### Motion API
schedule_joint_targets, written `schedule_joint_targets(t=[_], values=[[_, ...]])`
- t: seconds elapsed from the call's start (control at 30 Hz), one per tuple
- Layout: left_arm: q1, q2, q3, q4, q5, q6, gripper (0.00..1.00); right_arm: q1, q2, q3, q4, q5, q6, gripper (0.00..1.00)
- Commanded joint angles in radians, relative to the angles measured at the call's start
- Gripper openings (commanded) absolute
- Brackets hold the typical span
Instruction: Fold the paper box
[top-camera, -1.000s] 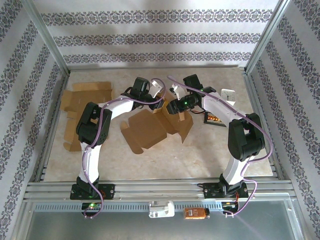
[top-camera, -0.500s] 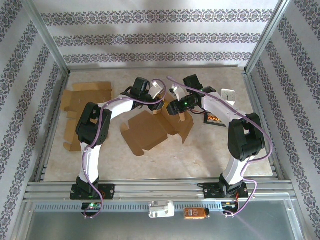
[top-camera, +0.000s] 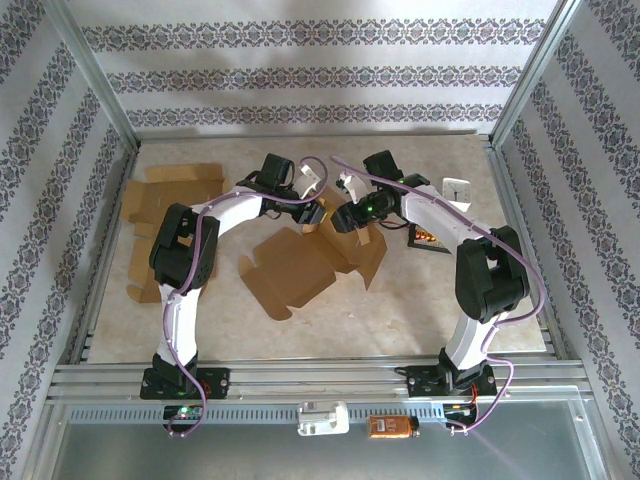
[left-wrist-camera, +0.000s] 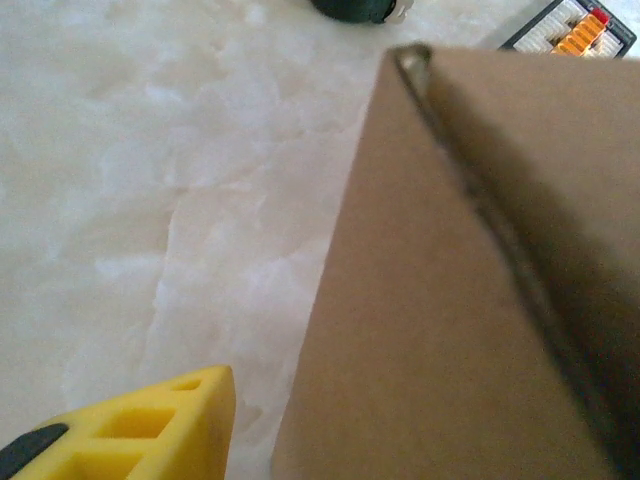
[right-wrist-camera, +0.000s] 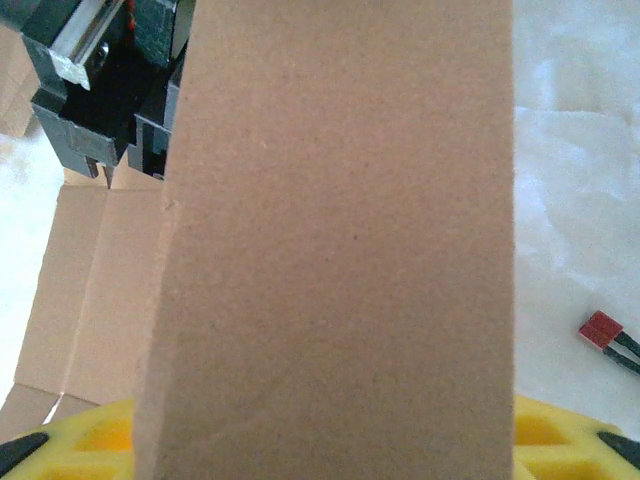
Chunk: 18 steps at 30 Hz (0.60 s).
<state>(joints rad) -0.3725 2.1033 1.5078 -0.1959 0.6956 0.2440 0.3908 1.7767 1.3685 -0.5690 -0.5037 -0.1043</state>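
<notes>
The paper box (top-camera: 300, 265) lies in the middle of the counter (top-camera: 420, 300), mostly a flat sheet with only its far-right side raised, the right tool (top-camera: 347, 216) clamped on one upright flap (right-wrist-camera: 340, 250) and the left tool (top-camera: 314, 212) close by, its grip impossible to tell, so most folds remain.
</notes>
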Motion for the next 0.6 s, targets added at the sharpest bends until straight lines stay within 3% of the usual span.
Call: schedule_joint_targets(t=[0.0, 0.1, 0.17, 0.4, 0.5, 0.57], values=[[0.003, -0.002, 0.007, -0.101, -0.005, 0.042, 0.46, 0.015, -0.022, 0.035, 0.032, -0.056, -0.023, 0.52], [0.004, -0.003, -0.004, -0.112, -0.08, 0.055, 0.44, 0.015, -0.02, 0.038, 0.032, -0.054, -0.023, 0.52], [0.003, -0.008, -0.015, -0.099, -0.134, 0.052, 0.38, 0.014, -0.019, 0.042, 0.033, -0.055, -0.023, 0.53], [-0.01, -0.006, -0.013, -0.052, -0.18, 0.046, 0.07, 0.016, -0.014, 0.047, 0.031, -0.053, -0.019, 0.52], [-0.019, -0.006, -0.012, -0.045, -0.186, 0.042, 0.08, 0.017, -0.014, 0.05, 0.033, -0.052, -0.019, 0.52], [-0.023, -0.007, -0.014, -0.045, -0.188, 0.036, 0.27, 0.017, -0.015, 0.053, 0.031, -0.053, -0.021, 0.52]])
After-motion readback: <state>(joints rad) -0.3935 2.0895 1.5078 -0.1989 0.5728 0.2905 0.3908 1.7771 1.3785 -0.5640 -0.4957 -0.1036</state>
